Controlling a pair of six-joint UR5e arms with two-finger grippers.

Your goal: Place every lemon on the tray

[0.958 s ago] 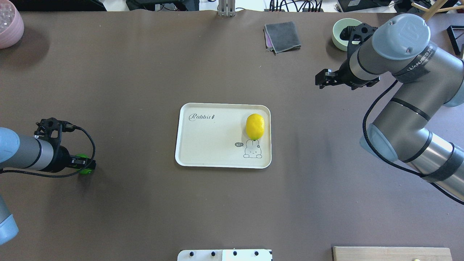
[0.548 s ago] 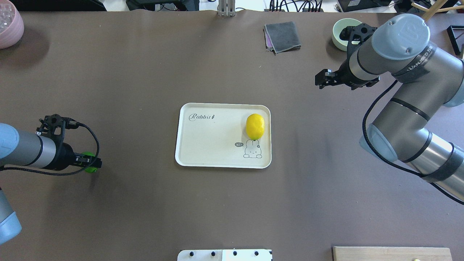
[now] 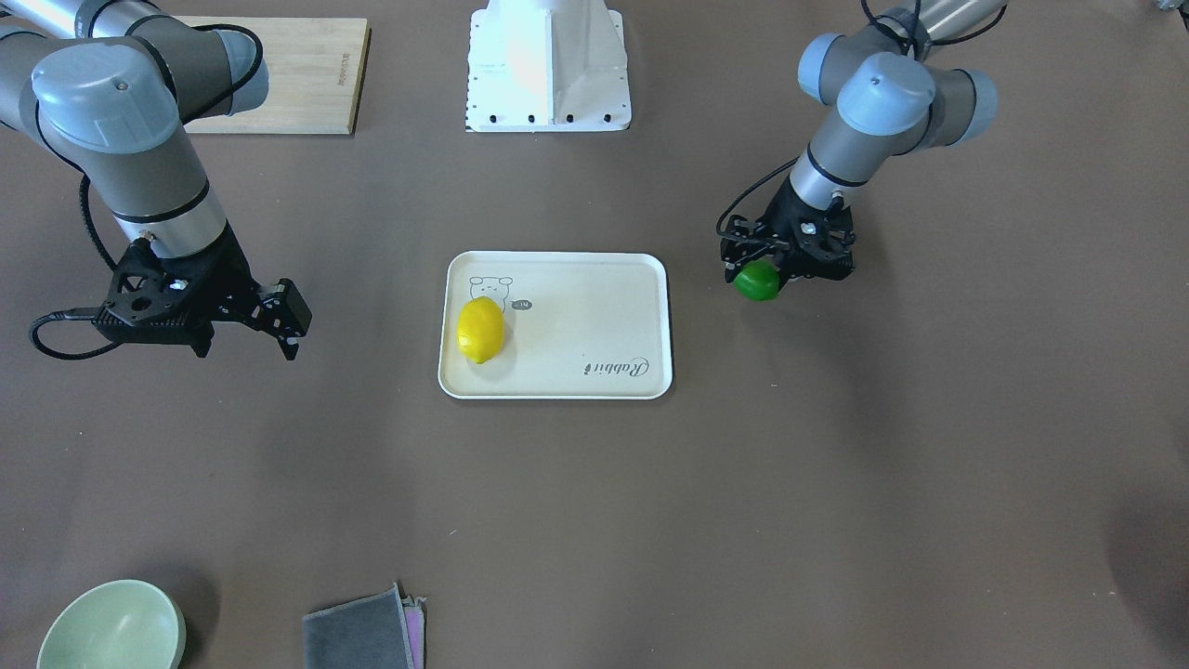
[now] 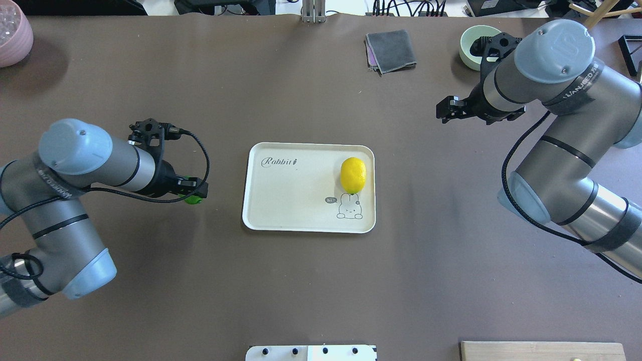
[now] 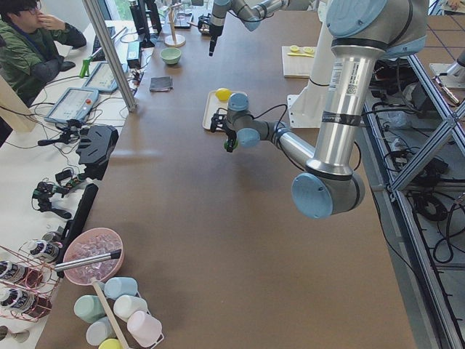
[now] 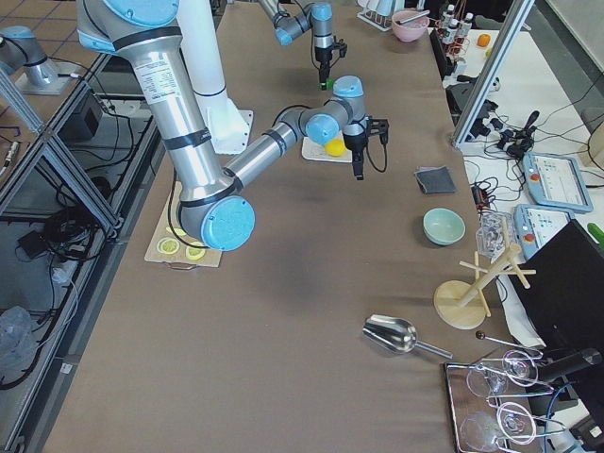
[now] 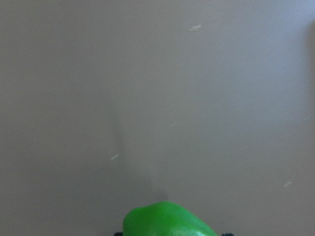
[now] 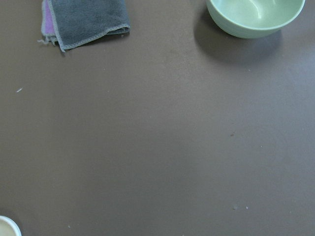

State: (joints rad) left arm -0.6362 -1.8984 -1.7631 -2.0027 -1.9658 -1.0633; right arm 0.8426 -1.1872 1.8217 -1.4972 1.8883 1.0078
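Observation:
The cream tray point(image 4: 281, 215) point(image 3: 576, 307) lies mid-table. The yellow lemon point(image 4: 353, 174) point(image 3: 480, 330) lies on its right part in the overhead view, above the rabbit drawing. My left gripper point(image 4: 194, 192) point(image 3: 764, 275) is shut on the green lemon point(image 4: 192, 199) point(image 3: 757, 281) and holds it above the table, just left of the tray. The green lemon also fills the bottom edge of the left wrist view point(image 7: 167, 221). My right gripper point(image 4: 443, 109) point(image 3: 286, 327) is empty with its jaws apart, far right of the tray.
A pale green bowl point(image 4: 471, 47) point(image 8: 253, 17) and a folded grey cloth point(image 4: 391, 50) point(image 8: 86, 19) sit at the far right side. A bamboo board point(image 3: 279, 74) lies near the robot base point(image 3: 548, 65). A pink bowl point(image 4: 12, 32) stands at the far left corner.
My left arm has swung to the right and a little farther away with the green lemon, from the table's left edge to just beside the tray. The right arm has not moved.

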